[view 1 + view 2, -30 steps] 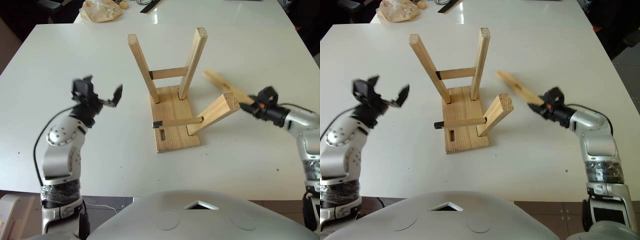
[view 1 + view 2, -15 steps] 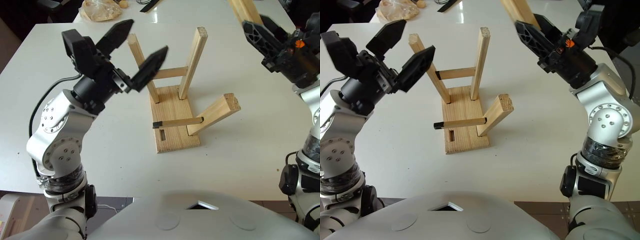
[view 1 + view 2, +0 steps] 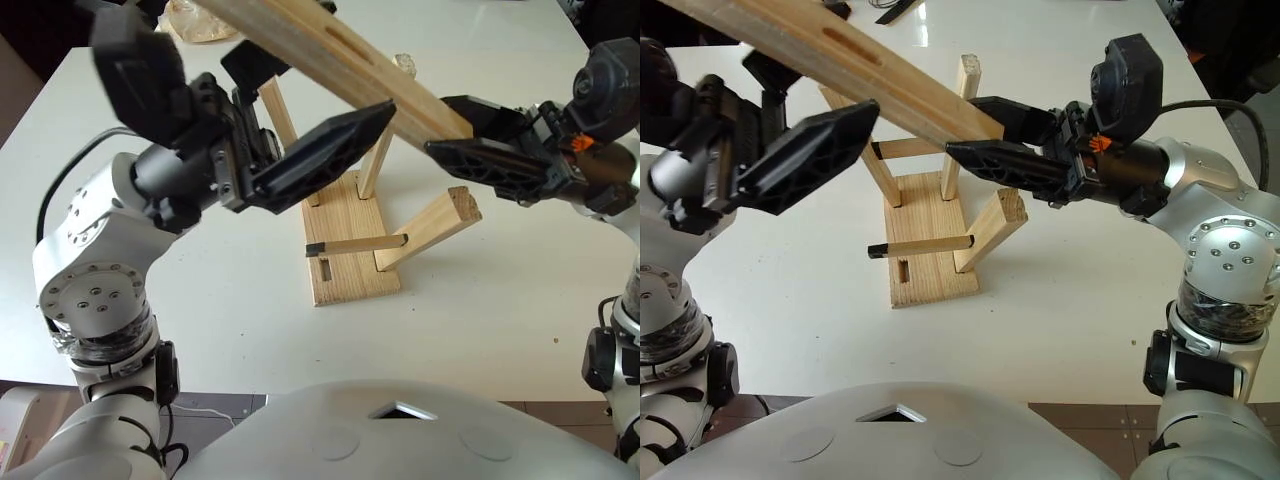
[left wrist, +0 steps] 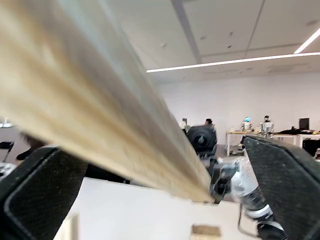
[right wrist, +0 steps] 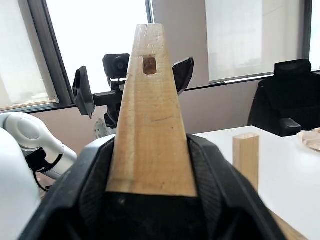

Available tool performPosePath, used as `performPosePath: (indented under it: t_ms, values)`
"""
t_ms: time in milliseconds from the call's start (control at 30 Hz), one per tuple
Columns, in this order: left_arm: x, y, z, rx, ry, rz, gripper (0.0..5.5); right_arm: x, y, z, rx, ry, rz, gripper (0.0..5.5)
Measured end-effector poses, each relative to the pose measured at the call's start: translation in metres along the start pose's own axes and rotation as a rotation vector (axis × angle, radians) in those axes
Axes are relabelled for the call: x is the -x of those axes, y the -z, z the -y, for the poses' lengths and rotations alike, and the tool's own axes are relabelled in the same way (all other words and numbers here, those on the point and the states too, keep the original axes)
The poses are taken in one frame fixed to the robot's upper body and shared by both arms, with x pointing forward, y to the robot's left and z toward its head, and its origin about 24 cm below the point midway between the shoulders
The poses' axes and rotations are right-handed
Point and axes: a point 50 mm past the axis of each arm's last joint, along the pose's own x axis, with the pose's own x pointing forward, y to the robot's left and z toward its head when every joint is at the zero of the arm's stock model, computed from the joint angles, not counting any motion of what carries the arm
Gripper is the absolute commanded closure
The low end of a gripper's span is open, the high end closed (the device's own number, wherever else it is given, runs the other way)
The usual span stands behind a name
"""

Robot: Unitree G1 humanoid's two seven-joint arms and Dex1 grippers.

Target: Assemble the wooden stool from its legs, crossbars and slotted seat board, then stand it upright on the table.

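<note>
Swung up and across in the last half-second, with the loose leg [image 3: 330, 50] now pinched at one end by the right gripper [image 3: 440, 125] and held high over the seat board [image 3: 345, 215] at mid-tabletop. Straddled at its middle by the wide-open, empty left gripper [image 3: 335, 90]. Lying slantwise from right of the middle up toward the far left corner, slots upward. Likely to clip the two upright legs [image 3: 385, 120] on descent and unseat them, or to twist in a one-ended grip.

Silver arms [image 3: 95, 235], broad black fingers [image 3: 320, 150]
</note>
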Motion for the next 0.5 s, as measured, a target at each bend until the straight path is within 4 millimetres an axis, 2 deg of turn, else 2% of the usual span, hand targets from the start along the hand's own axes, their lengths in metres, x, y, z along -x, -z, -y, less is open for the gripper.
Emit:
performPosePath:
  t_ms: [67,200,333,500]
  values:
    - [0.001,-0.005,0.001,0.011,0.017,0.009,0.10,0.002,0.002,0.001,-0.013,-0.014,-0.015,3.45]
    - [0.005,-0.014,0.002,0.039,0.038,0.012,0.71,0.003,0.008,0.004,-0.028,-0.041,-0.032,3.45]
    - [0.006,-0.013,0.000,0.040,0.033,-0.023,1.25,0.003,0.011,0.005,-0.023,-0.049,-0.046,3.45]
    - [0.009,-0.006,-0.005,0.032,0.003,-0.078,1.53,0.004,0.015,0.008,-0.032,-0.048,-0.070,3.45]
